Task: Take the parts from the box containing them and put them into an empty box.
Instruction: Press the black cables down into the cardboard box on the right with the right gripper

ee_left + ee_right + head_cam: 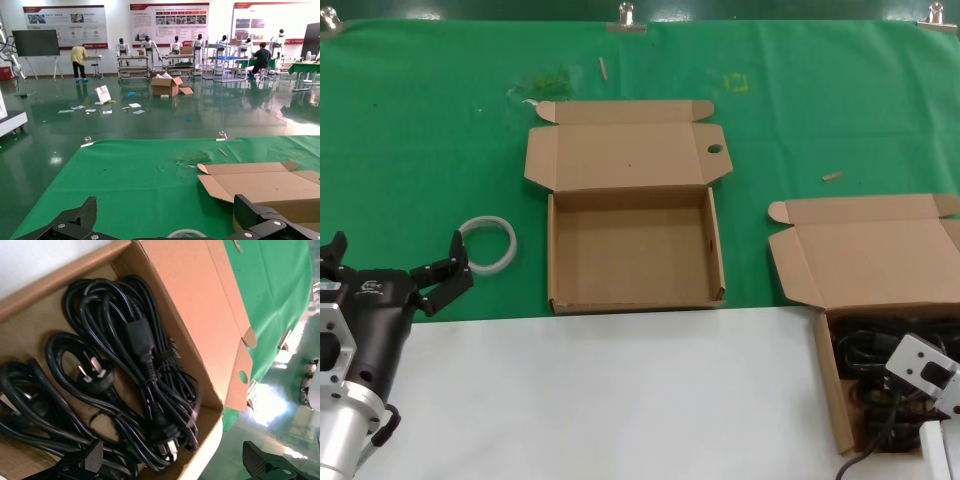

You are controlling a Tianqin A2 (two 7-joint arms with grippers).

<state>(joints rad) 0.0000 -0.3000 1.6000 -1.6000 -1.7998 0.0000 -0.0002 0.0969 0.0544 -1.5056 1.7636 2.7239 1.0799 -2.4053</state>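
Right wrist view: right hand (172, 460) wide open, empty, over cords (125, 375).

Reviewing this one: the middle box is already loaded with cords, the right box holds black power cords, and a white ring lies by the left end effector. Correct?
Not quite. In the head view the middle box is empty. The rest stands: black power cords fill the right box, and the white ring lies by the left end effector.
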